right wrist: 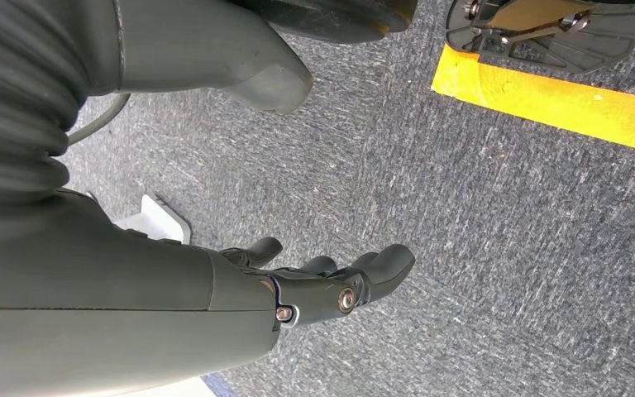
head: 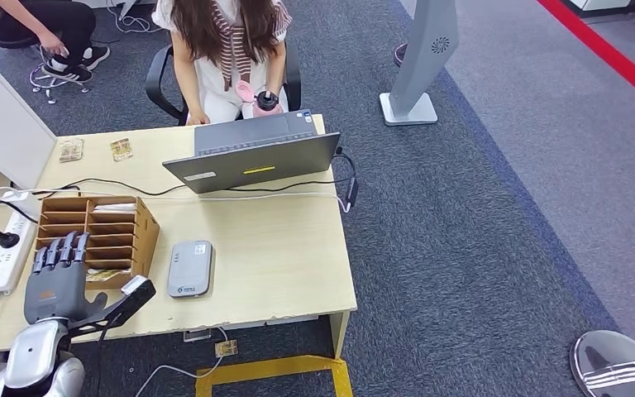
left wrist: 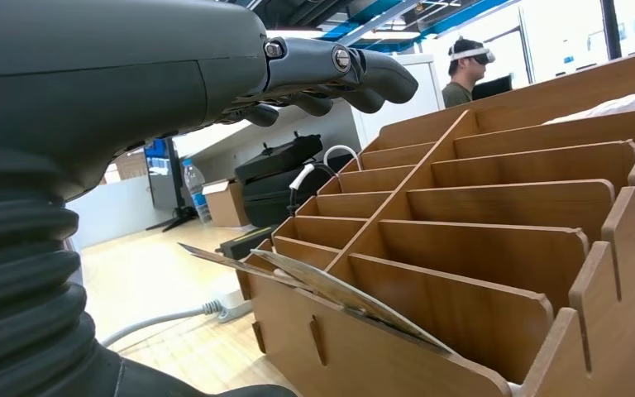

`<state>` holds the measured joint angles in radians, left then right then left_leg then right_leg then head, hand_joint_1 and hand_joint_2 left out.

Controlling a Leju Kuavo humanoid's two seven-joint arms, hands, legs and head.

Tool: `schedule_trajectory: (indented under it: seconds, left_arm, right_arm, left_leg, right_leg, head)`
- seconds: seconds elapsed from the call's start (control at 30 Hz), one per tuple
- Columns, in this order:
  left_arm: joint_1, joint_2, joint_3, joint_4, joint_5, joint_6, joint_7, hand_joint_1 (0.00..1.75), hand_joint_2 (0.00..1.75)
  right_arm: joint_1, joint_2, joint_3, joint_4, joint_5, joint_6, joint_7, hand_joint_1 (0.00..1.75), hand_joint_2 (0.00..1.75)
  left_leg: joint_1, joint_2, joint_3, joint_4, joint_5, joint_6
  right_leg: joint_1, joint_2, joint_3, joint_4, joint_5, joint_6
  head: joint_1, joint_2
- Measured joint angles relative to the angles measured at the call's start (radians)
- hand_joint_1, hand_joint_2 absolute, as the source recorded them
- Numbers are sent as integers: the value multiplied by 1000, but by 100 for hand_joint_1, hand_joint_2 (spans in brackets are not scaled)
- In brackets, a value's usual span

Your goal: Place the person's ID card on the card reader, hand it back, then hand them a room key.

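Left hand (head: pixel 56 277) lower left of head view, fingers (head: pixel 59 249) apart, empty, over wooden organizer (head: pixel 129 217). Key cards (left wrist: pixel 331 289) poking from near slot just beside fingers, long axis running along slot. Card reader (head: pixel 189 268) right of organizer on worktop (head: pixel 281 248). Right hand (right wrist: pixel 314 289) hanging, fingers loosely apart, empty. Left nearer.
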<state>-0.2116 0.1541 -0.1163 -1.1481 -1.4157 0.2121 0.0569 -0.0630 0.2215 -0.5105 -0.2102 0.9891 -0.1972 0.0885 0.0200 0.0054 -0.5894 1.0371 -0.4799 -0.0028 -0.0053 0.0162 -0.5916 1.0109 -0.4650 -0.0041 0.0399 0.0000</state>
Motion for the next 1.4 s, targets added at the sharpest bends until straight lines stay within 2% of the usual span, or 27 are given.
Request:
schedule_trajectory:
  seconds: [0.27, 0.4, 1.13, 1.4]
  left_arm:
    - [-3, -6, 0, 0, -3, 0, -4, 0, 175]
    - [-3, -8, 0, 0, -2, 0, -5, 175, 175]
    - [-7, -8, 0, 1, 41, -20, -28, 175, 175]
    - [-7, -8, 0, -3, 55, 8, -42, 175, 175]
  right_arm:
    - [0, 0, -1, 0, 0, 0, 0, 0, 175]
    - [0, 0, -1, 0, 0, 0, 0, 0, 175]
    - [-1, 1, -16, 0, -3, 3, -1, 0, 175]
    - [-1, 2, -23, 0, -3, 3, -2, 0, 175]
  left_leg:
    - [0, 0, 0, 0, 0, 0]
    - [0, 0, 0, 0, 0, 0]
    - [0, 0, 0, 0, 0, 0]
    - [0, 0, 0, 0, 0, 0]
  right_leg:
    - [0, 0, 0, 0, 0, 0]
    - [0, 0, 0, 0, 0, 0]
    - [0, 0, 0, 0, 0, 0]
    - [0, 0, 0, 0, 0, 0]
  head:
    - [0, 0]
    - [0, 0]
    - [0, 0]
    - [0, 0]
